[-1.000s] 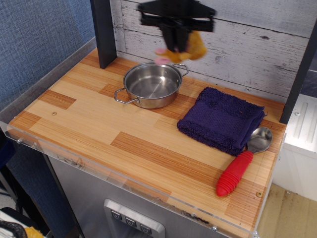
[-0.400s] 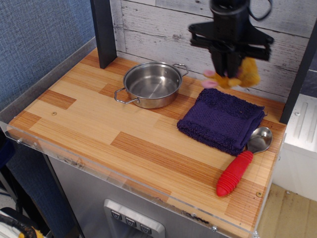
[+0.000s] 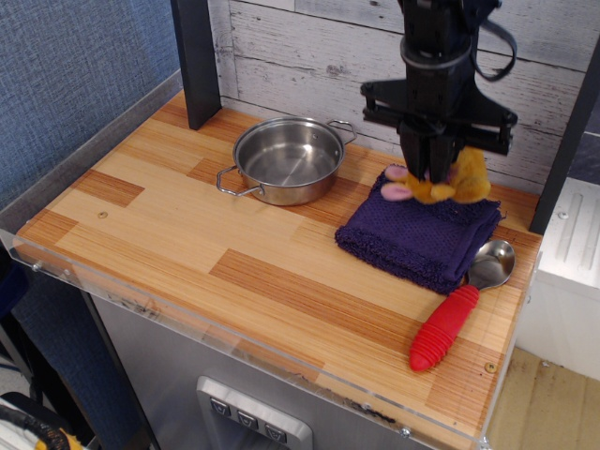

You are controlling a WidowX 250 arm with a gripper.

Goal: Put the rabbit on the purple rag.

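Observation:
My black gripper (image 3: 433, 171) is shut on the rabbit (image 3: 456, 184), a small yellow-orange plush with pink feet. It holds the toy low over the far part of the purple rag (image 3: 415, 234). I cannot tell whether the toy touches the cloth. The rag is a thick dark purple folded towel lying on the right side of the wooden counter (image 3: 197, 234). The gripper hides part of the rabbit's head.
A steel pan (image 3: 287, 159) with two handles stands left of the rag at the back. A spoon with a red handle (image 3: 443, 326) lies just right of and in front of the rag. A dark post (image 3: 195, 56) stands at the back left.
The gripper carried the rabbit from above the pan to the right, then lowered it onto the area over the rag's far part.

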